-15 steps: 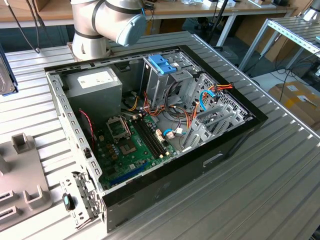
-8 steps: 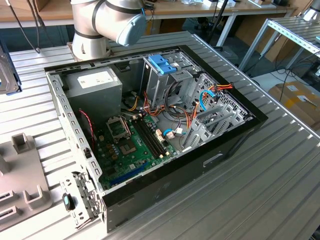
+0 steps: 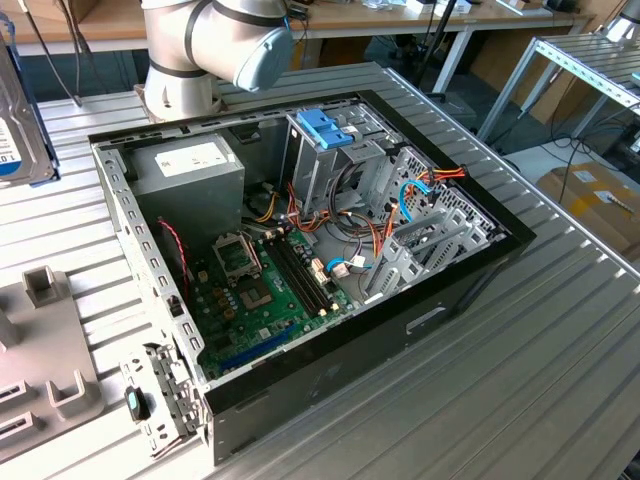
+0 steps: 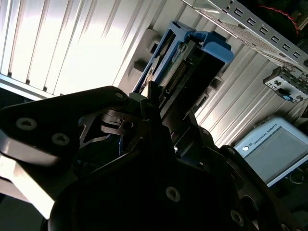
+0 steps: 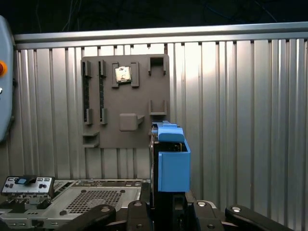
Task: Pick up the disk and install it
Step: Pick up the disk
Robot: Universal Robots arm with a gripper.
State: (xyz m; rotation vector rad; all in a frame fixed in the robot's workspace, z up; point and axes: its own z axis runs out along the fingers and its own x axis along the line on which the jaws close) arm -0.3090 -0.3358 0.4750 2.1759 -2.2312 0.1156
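The pincer (image 5: pixel 166 202) is pinching the disk (image 5: pixel 172 161). Its dark fingers (image 4: pixel 152 98) are pressing on the flat faces near one end, so the rest of the disk is standing out past the fingertips, edge-on in the first wrist view. The light-blue rail is wrapping round the free end, and in the second wrist view a dark connector edge is showing between the blue sides.

In the exterior view the disk is showing at the exterior view's left edge, its silver face and white label turned toward the camera. It is hanging over the ribbed bench (image 3: pixel 560 330), well apart from the case (image 3: pixel 450 300).

In the first wrist view a grey plate (image 5: pixel 110 130) with slots and pockets is lying flat on the bench behind the disk. A small silvery chip (image 5: pixel 122 74) is sitting in one pocket. Whether the disk is touching the plate I cannot tell.

The case is lying open on the bench, showing a green board (image 3: pixel 250 300) and a grey power supply (image 3: pixel 190 165). Beside these a metal cage (image 3: pixel 320 165) is carrying a darker blue bracket (image 3: pixel 322 128) on top. The arm (image 3: pixel 200 45) is rising from the bench just behind the case. A pendant (image 4: pixel 276 144) is lying on the bench near a corner of the case.
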